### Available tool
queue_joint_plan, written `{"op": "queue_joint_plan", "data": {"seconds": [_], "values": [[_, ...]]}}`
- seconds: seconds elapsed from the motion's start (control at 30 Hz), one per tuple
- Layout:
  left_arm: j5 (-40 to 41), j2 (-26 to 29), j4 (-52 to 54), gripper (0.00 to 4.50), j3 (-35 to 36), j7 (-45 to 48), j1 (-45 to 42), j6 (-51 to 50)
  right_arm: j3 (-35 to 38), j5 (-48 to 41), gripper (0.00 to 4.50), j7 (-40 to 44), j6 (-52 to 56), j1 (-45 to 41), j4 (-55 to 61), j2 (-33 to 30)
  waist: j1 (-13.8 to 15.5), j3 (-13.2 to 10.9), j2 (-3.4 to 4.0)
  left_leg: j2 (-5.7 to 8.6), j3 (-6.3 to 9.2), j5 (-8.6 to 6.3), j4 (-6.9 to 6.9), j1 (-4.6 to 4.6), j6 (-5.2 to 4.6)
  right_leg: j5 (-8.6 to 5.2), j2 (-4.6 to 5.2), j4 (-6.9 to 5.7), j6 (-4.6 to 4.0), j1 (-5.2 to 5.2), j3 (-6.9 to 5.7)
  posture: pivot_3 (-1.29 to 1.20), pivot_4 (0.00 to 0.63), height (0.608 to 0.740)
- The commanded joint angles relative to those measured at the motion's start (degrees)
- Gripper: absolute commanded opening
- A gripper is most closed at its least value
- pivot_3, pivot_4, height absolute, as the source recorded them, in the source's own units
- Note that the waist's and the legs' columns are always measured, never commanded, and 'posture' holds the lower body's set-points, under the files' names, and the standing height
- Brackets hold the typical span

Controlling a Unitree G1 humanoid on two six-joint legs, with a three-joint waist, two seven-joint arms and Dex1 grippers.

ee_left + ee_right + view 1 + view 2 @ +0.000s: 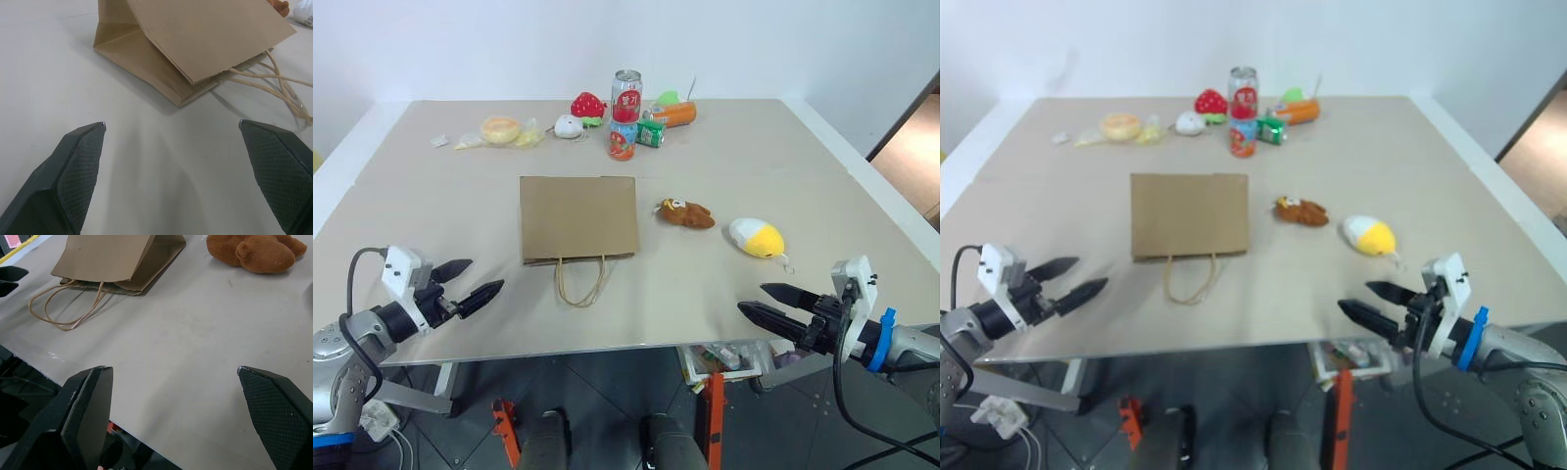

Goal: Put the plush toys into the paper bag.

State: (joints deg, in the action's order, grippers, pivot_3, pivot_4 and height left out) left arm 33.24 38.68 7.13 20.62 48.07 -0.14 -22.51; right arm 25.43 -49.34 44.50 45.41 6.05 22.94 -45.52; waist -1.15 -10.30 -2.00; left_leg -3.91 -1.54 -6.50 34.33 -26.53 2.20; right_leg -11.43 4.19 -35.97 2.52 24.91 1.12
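My left pincer (470,284) hangs released over the near left edge of the tabletop (754,166), jaws spread wide and holding nothing; my right pincer (771,302) is the same at the near right edge, wide apart and empty. Taking the paper bag (578,217) as the centre of the clock, the left pincer sits near eight o'clock and the right one near four.

The bag lies on its side, partly puffed out, its mouth toward me at six o'clock, with the twisted handles (581,282) trailing out from it. The brown bear (685,212) lies on its side at three o'clock, close to the bag's edge but apart from it. The yellow-and-white egg toy (757,238) rests further out, between three and four o'clock, its cord loop on the side towards me.

I judge the work barely begun: both toys are outside and the bag is only partly open. The main risk is that mouth. If I carry a toy over without first lifting the upper layer, the toy will simply sit on top of the paper or push the light bag away across the smooth surface. A jaw could also snag a handle loop and drag the bag. The soft toys may squash and slip if pinched at an edge. The strawberry (588,104) and small white toy (569,126) at twelve o'clock must stay put.
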Motion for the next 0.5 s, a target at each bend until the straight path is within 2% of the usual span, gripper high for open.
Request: {"op": "queue_joint_plan", "data": {"seconds": [0.03,0.2,0.4,0.5], "values": [[1.06,0.92,-0.31,4.5,1.49,2.59,-0.91,1.7,1.23,-0.55,4.39,-0.17,-0.95,-0.83,1.38,0.09,0.0,0.0,0.0,0.0,0.0,0.0,0.0,0.0,0.0,0.0,0.0,0.0,0.0,0.0,0.0,0.0,0.15,0.74],[-0.08,2.69,-1.26,4.5,0.12,14.04,-0.17,10.53,-0.37,0.09,4.39,0.09,-1.32,-2.41,1.07,-0.01,-0.02,0.0,0.01,0.0,0.0,0.0,0.0,0.0,0.0,0.0,0.0,0.0,-0.01,0.08,0.0,0.0,0.15,0.74],[-8.77,3.89,-3.97,4.5,-6.95,24.07,-5.08,29.04,-2.74,-4.26,4.39,1.45,2.14,-7.46,4.68,-2.01,0.0,0.0,0.01,0.0,-0.01,0.0,0.0,0.0,0.0,0.0,0.02,0.01,-0.01,0.06,0.0,0.0,0.15,0.74],[-15.54,3.52,-9.0,4.5,-12.15,26.69,-10.16,40.9,-6.53,-6.05,4.39,2.97,3.96,-8.62,9.42,-3.24,0.09,0.0,0.01,0.0,-0.01,0.0,-0.01,-0.03,0.0,0.02,0.01,-0.03,-0.03,-0.07,0.0,0.0,0.15,0.74]]}}
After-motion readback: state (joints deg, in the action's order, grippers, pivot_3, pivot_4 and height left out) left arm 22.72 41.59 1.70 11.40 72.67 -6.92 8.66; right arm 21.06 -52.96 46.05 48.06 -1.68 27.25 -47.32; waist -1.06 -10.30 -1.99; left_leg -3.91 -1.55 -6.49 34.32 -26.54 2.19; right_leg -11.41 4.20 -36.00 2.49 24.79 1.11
